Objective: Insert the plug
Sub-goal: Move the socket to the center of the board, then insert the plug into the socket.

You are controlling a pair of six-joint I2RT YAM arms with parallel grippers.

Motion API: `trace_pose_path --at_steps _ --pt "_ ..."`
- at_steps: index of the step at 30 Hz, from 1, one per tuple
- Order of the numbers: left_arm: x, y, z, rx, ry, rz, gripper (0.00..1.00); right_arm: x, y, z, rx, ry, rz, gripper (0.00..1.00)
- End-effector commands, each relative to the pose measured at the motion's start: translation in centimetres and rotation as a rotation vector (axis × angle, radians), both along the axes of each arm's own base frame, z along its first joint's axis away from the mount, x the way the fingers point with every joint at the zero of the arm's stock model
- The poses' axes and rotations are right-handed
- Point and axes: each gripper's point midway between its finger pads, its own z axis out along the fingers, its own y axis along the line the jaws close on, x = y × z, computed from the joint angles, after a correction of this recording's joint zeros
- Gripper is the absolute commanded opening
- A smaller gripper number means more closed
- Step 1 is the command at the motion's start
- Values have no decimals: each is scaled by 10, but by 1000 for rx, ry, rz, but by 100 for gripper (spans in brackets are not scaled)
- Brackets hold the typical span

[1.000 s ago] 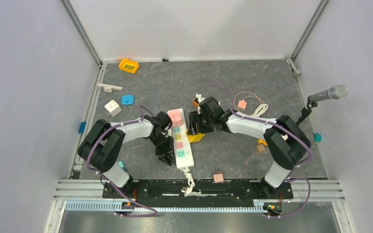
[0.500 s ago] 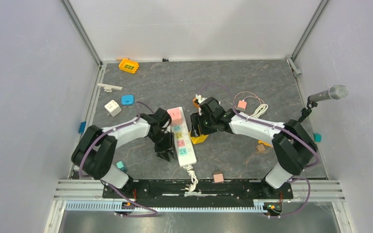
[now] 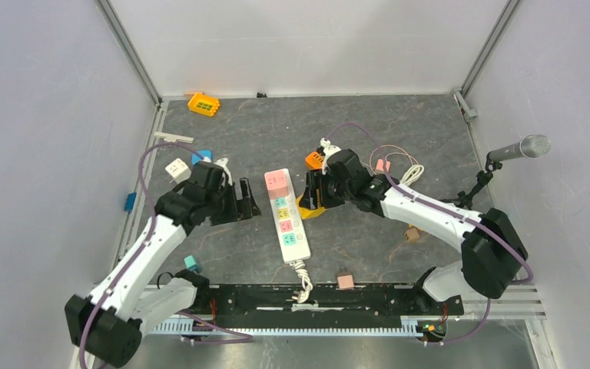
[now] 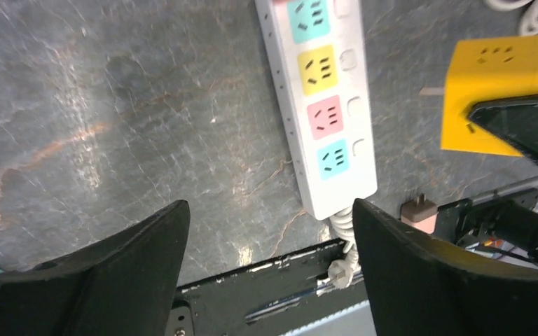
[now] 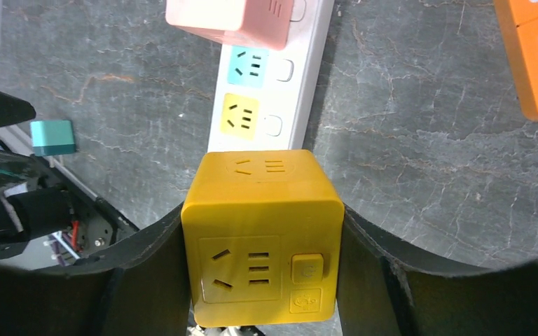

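The plug is a yellow cube adapter (image 5: 263,238) (image 4: 487,91), with my right gripper (image 5: 263,211) shut on its two sides. In the top view the right gripper (image 3: 316,197) holds it just right of the white power strip (image 3: 289,224), a corner of yellow (image 3: 310,212) showing below the fingers. The power strip (image 5: 280,91) has coloured sockets, and a pink cube (image 3: 277,181) is plugged into its far end. My left gripper (image 3: 247,204) is open and empty, left of the power strip (image 4: 322,105) and apart from it; in the left wrist view the left gripper (image 4: 267,210) has the table and the strip's cord showing between its fingers.
An orange adapter (image 3: 315,160) lies behind the right gripper. A white cube (image 3: 177,171), a blue block (image 3: 202,157) and an orange block (image 3: 203,104) sit at the back left. A brown plug (image 3: 346,280) and the strip's cord (image 3: 299,277) lie near the front rail. A microphone (image 3: 518,148) stands right.
My left gripper has opened wide and pulled away to the left from the power strip. The right gripper, still holding the yellow cube, has risen.
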Motion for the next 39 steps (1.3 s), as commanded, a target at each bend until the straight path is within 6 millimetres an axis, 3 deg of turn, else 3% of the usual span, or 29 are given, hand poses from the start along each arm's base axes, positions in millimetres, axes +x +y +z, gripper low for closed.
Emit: trace_pose_path --at_steps 1,9,17,27,39 --pt "13 16 26 33 -195 35 97 3 9 44 158 -61 -40 0" --pt "10 29 46 38 -374 34 100 -4 17 51 212 -50 -2 0" --pt "8 43 48 47 -473 93 100 -3 34 38 249 18 12 0" --pt "12 58 50 91 -509 165 99 9 69 18 251 80 15 0" --pt "13 60 50 101 -510 173 99 23 76 -7 189 101 -5 0"
